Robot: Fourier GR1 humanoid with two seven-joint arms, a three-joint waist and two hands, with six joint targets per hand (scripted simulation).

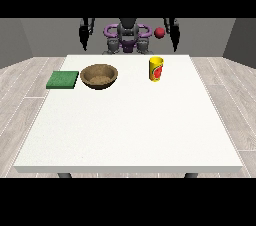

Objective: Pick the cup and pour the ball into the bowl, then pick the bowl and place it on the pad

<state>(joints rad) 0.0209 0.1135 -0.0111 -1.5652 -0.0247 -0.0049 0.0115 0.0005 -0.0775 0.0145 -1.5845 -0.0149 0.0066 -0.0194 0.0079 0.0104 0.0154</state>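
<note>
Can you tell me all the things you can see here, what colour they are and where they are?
table: one, white, fills the middle of the view
cup: one, yellow with a red mark, standing upright on the table, right of the bowl
bowl: one, brown, on the table between the pad and the cup
pad: one, green, flat at the table's left edge, beside the bowl
ball: one, red, seen above the cup, up near the robot's arm
robot hand at the view's left: black, hanging behind the table
robot hand at the view's right: black, hanging behind the table, near the ball
</note>
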